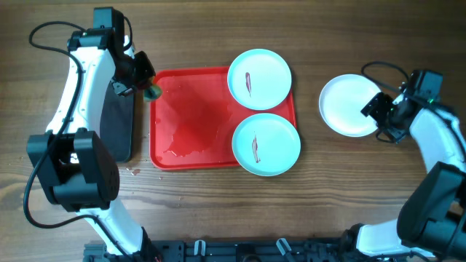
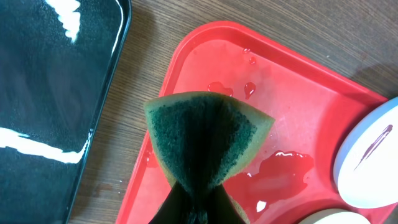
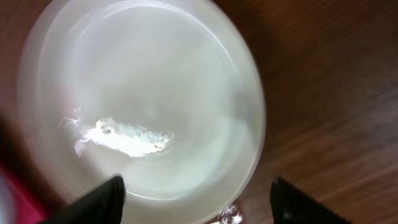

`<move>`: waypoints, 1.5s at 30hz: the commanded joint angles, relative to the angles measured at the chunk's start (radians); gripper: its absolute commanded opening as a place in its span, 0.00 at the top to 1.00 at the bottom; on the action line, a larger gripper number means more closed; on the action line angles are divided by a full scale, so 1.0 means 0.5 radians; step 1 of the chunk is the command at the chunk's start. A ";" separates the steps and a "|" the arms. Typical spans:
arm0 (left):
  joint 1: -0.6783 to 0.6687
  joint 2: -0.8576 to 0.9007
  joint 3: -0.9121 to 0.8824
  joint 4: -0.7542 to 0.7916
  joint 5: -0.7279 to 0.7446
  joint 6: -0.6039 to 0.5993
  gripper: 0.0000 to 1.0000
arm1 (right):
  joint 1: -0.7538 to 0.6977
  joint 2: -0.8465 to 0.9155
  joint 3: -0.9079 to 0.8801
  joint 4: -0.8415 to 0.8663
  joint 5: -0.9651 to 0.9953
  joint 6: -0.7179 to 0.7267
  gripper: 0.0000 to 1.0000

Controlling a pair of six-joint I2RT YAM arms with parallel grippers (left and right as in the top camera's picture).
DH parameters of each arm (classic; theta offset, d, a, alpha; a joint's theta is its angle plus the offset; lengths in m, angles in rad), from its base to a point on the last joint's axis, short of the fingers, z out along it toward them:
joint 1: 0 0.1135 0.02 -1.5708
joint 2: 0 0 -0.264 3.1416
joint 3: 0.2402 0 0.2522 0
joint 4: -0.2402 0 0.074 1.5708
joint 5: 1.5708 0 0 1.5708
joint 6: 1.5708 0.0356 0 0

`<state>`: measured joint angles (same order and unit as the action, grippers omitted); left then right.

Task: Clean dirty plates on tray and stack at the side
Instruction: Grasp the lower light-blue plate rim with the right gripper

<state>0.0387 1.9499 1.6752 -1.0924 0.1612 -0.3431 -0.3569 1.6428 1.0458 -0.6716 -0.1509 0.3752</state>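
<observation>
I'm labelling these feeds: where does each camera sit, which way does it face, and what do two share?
Overhead: fixed above the table, looking straight down on the red tray, left arm and right arm.
Left wrist: on the left arm, looking down past its fingers at the pinched green sponge over the tray's corner.
Right wrist: on the right arm, looking down on the white plate, its spread fingers at the frame's bottom.
Shared: overhead and left wrist both show tray and sponge.

Glossy black tray (image 1: 116, 127), green sponge (image 2: 208, 134), wooden table (image 1: 218, 204)
</observation>
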 commanded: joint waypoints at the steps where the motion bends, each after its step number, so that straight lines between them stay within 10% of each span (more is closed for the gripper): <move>1: -0.005 -0.050 0.034 0.006 -0.011 -0.011 0.96 | 0.141 -0.202 0.288 -0.283 -0.609 -0.337 0.25; 11: -0.005 -0.050 0.034 0.006 -0.011 -0.011 0.96 | 1.077 -0.108 -0.063 -0.369 -0.232 -0.241 0.35; 17: -0.005 -0.051 0.034 0.005 -0.011 -0.011 0.96 | 1.178 0.138 -0.150 -0.160 -0.026 -0.242 0.57; 22: -0.005 -0.050 0.034 0.006 -0.011 -0.011 0.96 | 1.177 0.182 -0.149 -0.149 -0.029 -0.219 0.96; 30: -0.005 -0.051 0.034 0.007 -0.011 -0.011 0.96 | 1.358 0.030 0.204 -0.461 -0.250 -0.136 0.96; 36: -0.005 -0.050 0.034 0.005 -0.011 -0.011 0.96 | 2.000 0.276 0.204 0.390 0.095 0.570 0.96; 42: -0.005 -0.050 0.034 0.006 -0.011 -0.011 0.96 | 2.062 0.601 0.205 0.726 0.046 0.612 0.95; 45: -0.005 -0.050 0.034 0.005 -0.011 -0.011 0.96 | 2.060 0.600 0.205 0.775 0.044 0.589 0.70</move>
<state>0.0387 1.9499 1.6752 -1.0920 0.1616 -0.3431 0.6735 1.9377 1.1408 -0.2920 -0.1295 0.6765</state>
